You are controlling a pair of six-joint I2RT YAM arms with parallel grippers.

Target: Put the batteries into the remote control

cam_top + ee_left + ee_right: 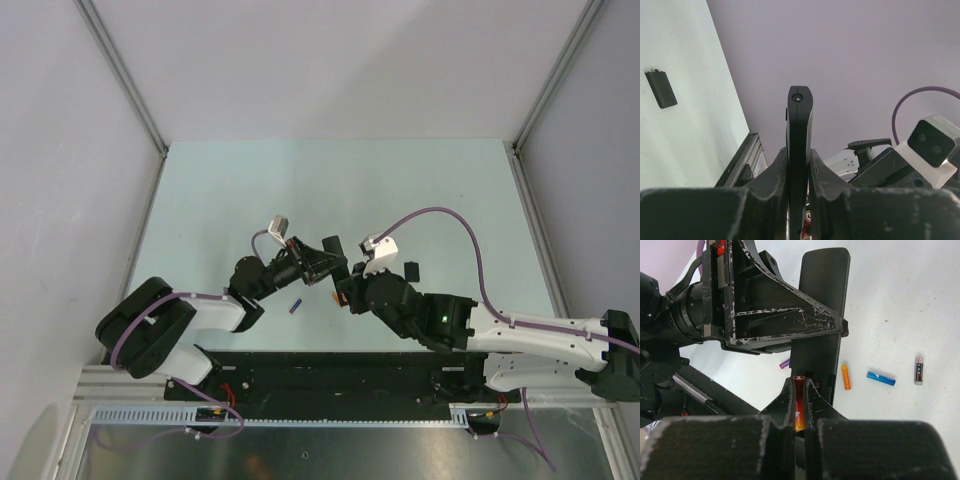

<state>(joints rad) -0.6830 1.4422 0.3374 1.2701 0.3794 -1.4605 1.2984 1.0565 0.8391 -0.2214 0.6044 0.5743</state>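
Closest to the lens on my right wrist feed, the right gripper (799, 386) is pinched nearly closed around a small orange-red cylindrical battery (799, 412). It lies lengthwise between the two pads with its metal end pointing to 12 o'clock. That end sits at the near edge of the slim, long black plastic remote control (822, 310); I cannot tell whether the two touch.

The remote control runs away toward 12 o'clock, lifted off the table. On my left wrist feed I see it edge-on, with the left gripper (799, 154) clamped tight on both of its flat faces.

Beyond the right fingertips, at about 2 o'clock, a second orange-red battery (845, 377) lies on the pale green table (300, 190), just beside the remote control. Farther out toward 3 o'clock lie a small blue cylinder (881, 378) and then a tiny dark grey cylinder (918, 371), each apart from the next. At 11 o'clock a purple cylinder tip (784, 363) shows at the remote control's edge, mostly hidden.

On the left wrist feed, a flat black rectangular cover (661, 89) lies on the table at 10 o'clock.
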